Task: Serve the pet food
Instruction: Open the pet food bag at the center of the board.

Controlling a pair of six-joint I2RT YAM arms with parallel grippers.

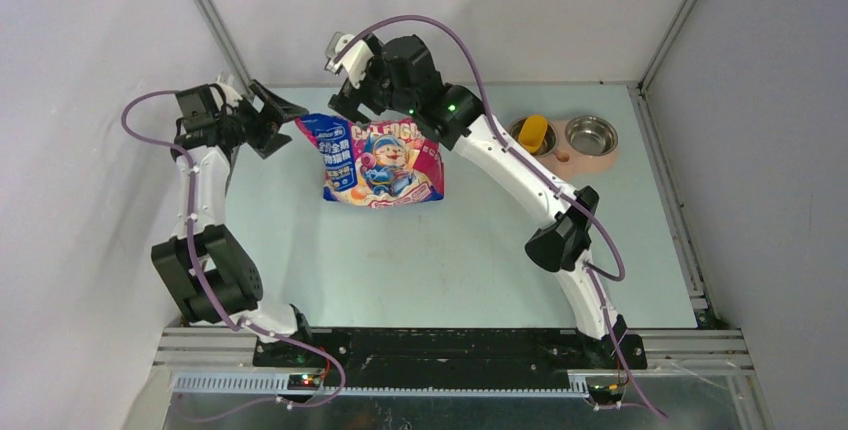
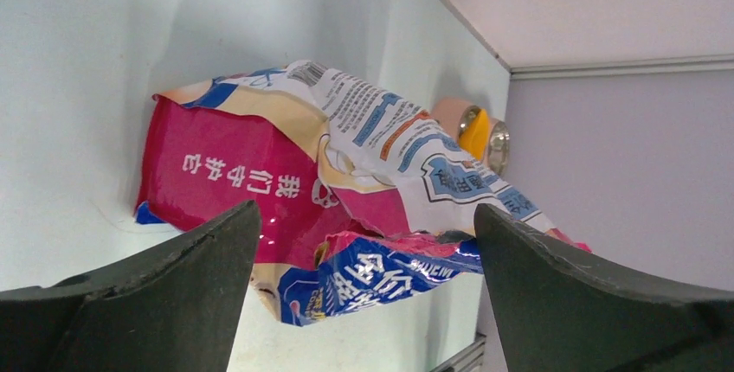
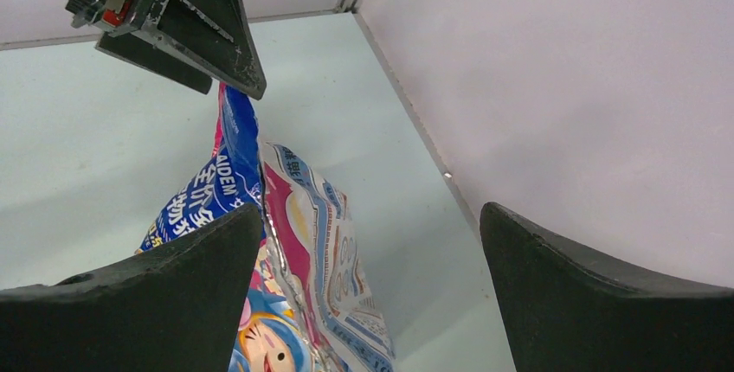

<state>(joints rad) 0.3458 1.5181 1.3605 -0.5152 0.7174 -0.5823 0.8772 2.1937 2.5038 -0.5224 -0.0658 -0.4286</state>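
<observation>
Left pincer (image 2: 363, 216) gapes wide, empty, just beside the printed bag (image 1: 385, 165); right pincer (image 3: 368, 216), equally wide and empty, hangs over that bag's far edge; pet food itself hidden.

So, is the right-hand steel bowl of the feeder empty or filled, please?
Empty: the right-hand steel bowl shows only bare shiny metal inside.

Upper centre of top view: bag (image 1: 383, 160) blocks it. The left gripper (image 2: 367, 225) and right gripper (image 3: 370, 225), both spread wide, crowd its upper-left corner. The right arm (image 1: 520, 175) crosses the gap between bag and bowl stand (image 1: 590, 162). Lower centre: bare table (image 1: 400, 270), free passage.
</observation>
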